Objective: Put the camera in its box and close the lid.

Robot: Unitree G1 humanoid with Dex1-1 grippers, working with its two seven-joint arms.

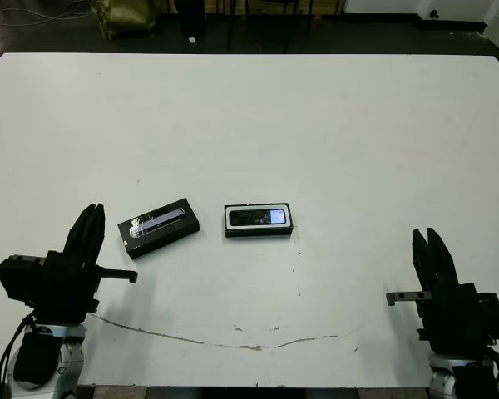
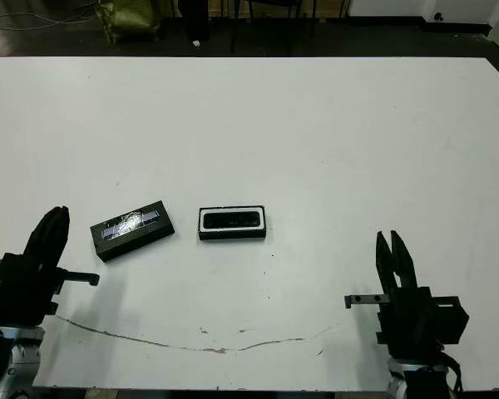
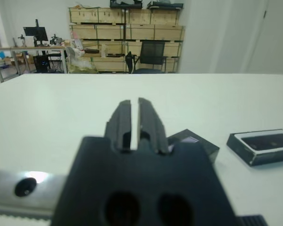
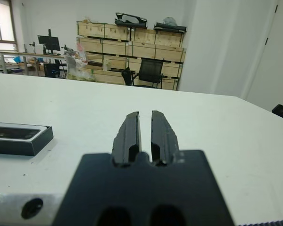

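The box (image 1: 259, 220), a shallow black tray with white lining, sits near the table's middle. The camera (image 1: 254, 218), a slim black bar with a bright patch at its right end, lies inside it. The lid (image 1: 159, 226), a black slab with a silvery stripe, lies flat just left of the box, turned at an angle. My left gripper (image 1: 93, 214) hangs at the near left, a short way left of the lid, fingers together and holding nothing. At the near right, far from the box, my right gripper (image 1: 427, 237) is also shut and holding nothing.
A thin brown crack-like line (image 1: 233, 339) runs across the table close to the front edge. Beyond the far edge are a dark floor, chair legs and an olive bag (image 1: 126, 15). The wrist views show shelves of wooden crates and an office chair (image 4: 148, 73).
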